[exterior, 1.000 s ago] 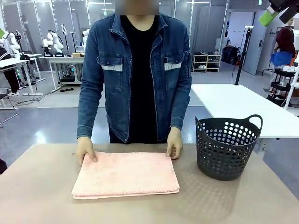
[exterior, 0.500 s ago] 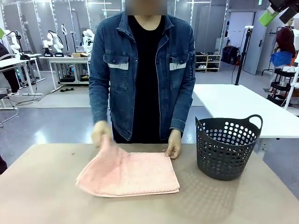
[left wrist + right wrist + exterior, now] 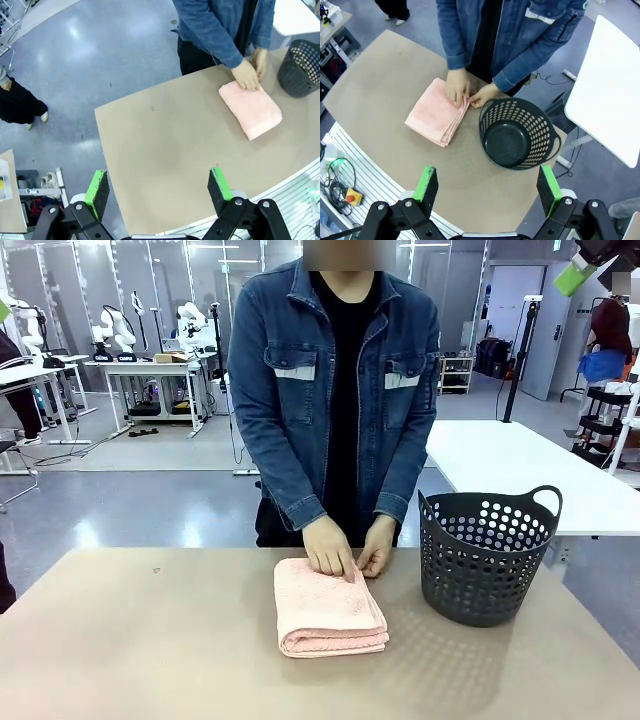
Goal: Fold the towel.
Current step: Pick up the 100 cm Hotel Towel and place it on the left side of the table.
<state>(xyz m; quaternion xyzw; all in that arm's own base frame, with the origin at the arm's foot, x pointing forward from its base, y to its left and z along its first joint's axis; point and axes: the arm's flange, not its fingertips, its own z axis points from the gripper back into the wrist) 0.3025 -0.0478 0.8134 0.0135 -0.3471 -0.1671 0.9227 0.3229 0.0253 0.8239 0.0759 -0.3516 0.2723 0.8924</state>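
Towel lying just right of centre in the front frame, folded into a narrow thick pad on the table. Far end pinned under both of the person's hands, likely to press the layers flat and stop the fold springing open. Basket standing just beside, right of middle, mouth up, probably ready to receive the pad. Left gripper and right gripper high above, released, jaws spread wide, grasping nothing, leaving the folding to the person.

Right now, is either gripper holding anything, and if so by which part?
Nothing: the left gripper and right gripper are open above the table. The person's hands press the towel at its far edge.
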